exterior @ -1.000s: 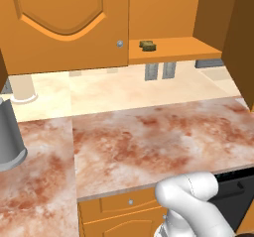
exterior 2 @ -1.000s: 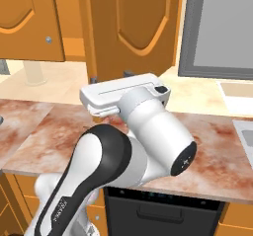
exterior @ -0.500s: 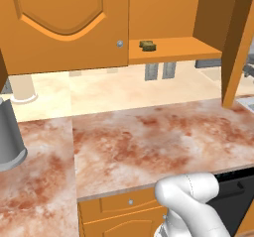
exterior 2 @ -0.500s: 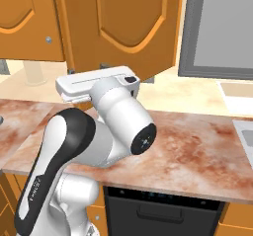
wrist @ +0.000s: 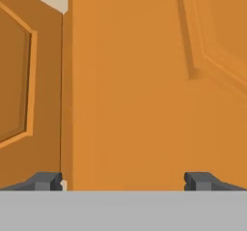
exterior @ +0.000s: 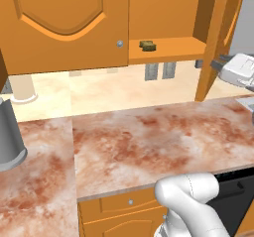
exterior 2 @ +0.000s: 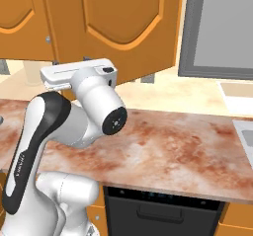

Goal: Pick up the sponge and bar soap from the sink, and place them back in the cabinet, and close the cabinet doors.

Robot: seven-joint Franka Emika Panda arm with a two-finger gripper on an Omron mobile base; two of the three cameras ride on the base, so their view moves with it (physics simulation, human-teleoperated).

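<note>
Marbled red-brown countertop (exterior: pixel 149 142) runs across the foreground, with orange drawer fronts (exterior: pixel 124 208) below its front edge and a dark oven front (exterior 2: pixel 163 213) under it in the right base view.

Grey cylindrical vessel (exterior: pixel 7 137): at 9 o'clock in the left base view, standing on the counter.

Gripper (wrist: pixel 123 180): jaws spread wide, nothing between them; fingertips (wrist: pixel 46 180) face the cabinet door (wrist: pixel 140 90) at close range. In the left base view the hand sits at 3 o'clock, just beside that door's edge.

Cabinet (exterior: pixel 168 13): above the counter's back. Left door (exterior: pixel 64 23) shut, silver knob (exterior: pixel 119 43) at its lower corner. Right door (exterior: pixel 218 37) swung partly open, seen edge-on.

Sponge (exterior: pixel 147 45): on the cabinet shelf (exterior: pixel 171 50), toward its left end, at 12 o'clock.

Wall outlets (exterior: pixel 159 71): beneath the shelf, on the pale back wall.
</note>
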